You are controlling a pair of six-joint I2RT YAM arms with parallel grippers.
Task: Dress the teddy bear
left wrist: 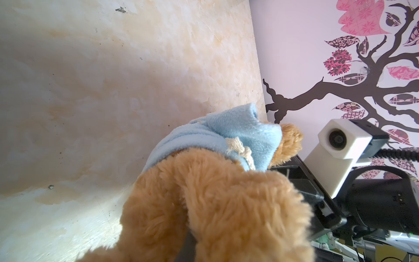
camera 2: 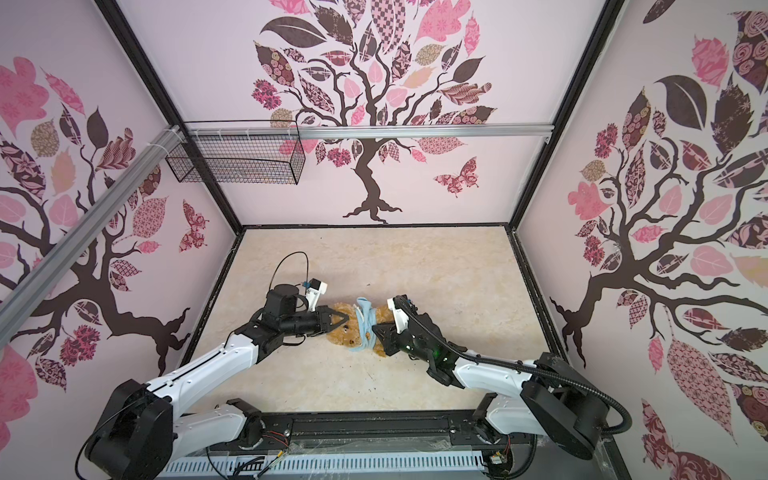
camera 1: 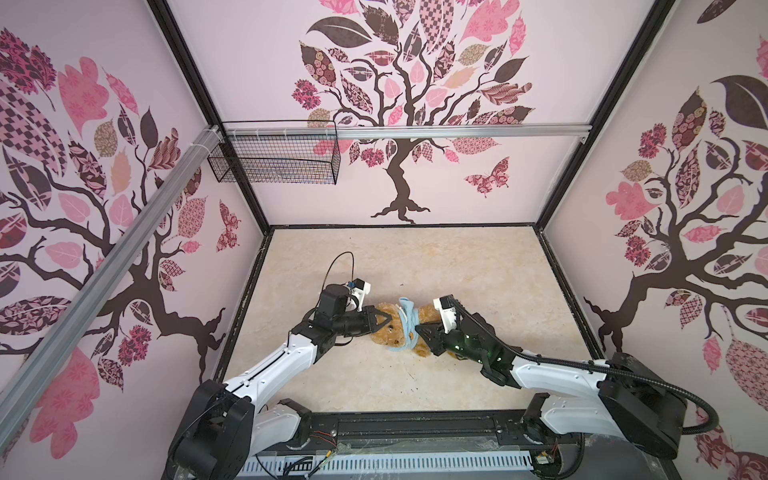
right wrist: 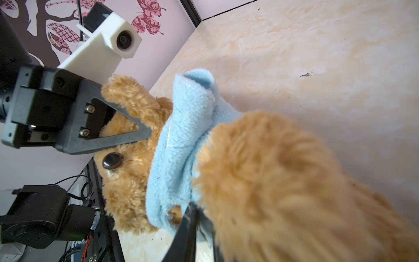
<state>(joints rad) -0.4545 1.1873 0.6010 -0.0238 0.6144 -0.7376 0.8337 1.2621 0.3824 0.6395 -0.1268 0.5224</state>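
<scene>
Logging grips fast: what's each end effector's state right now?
Left end effector: shut on the teddy bear.
Right end effector: by the blue shirt; cannot tell.

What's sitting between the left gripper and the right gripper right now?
The teddy bear, head toward the left gripper, with the light-blue shirt bunched round its neck beside the right gripper. Both top views show it.

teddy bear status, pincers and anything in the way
Left pincer shut on teddy bear at the ear. Right pincer at blue shirt hem, grip unclear. Shirt bunched at neck, body bare. Nothing in the way.
</scene>
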